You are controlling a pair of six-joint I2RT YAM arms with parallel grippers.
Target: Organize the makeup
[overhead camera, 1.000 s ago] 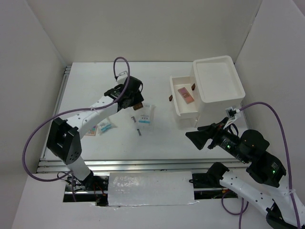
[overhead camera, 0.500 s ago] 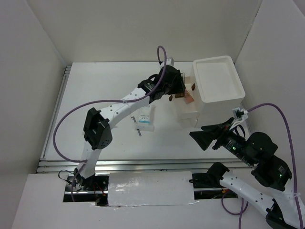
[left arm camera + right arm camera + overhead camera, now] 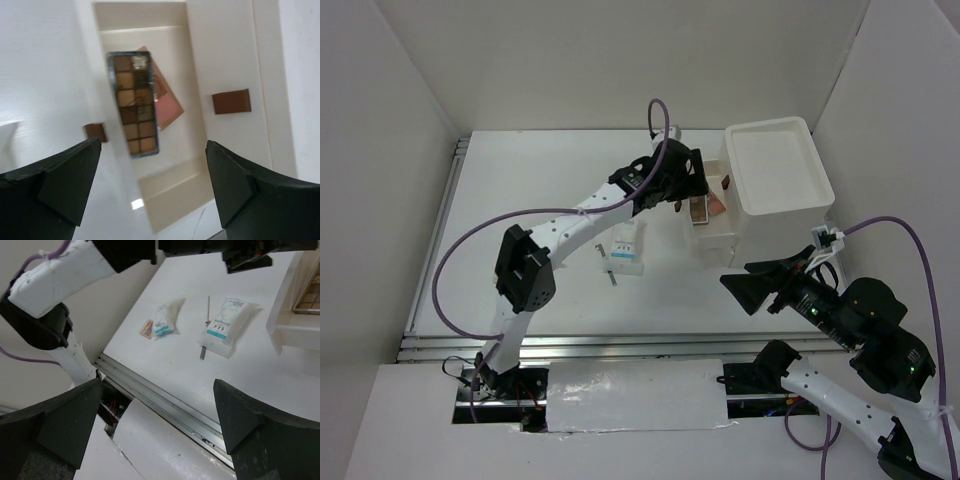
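My left gripper [image 3: 688, 195] is open above the pulled-out drawer [image 3: 713, 238] of the white box. A brown eyeshadow palette [image 3: 134, 102] is below my jaws, clear of both fingers, over the drawer's left side and partly covering a pink palette [image 3: 169, 104]. I cannot tell if it rests or is in the air. It also shows in the top view [image 3: 697, 210]. A white-and-blue packet [image 3: 625, 245] and a thin dark pencil [image 3: 610, 272] lie on the table. A smaller packet [image 3: 164, 317] shows in the right wrist view. My right gripper [image 3: 732, 285] is open and empty.
The big white drawer box [image 3: 775, 165] stands at the back right, with brown handles [image 3: 231, 101] on its drawers. A small orange item [image 3: 146, 326] lies beside the small packet. A metal rail [image 3: 165, 400] runs along the table's near edge.
My left arm swung right from the table's middle to the open drawer, carrying the brown palette. The palette is now free of my open fingers. The right arm barely moved.
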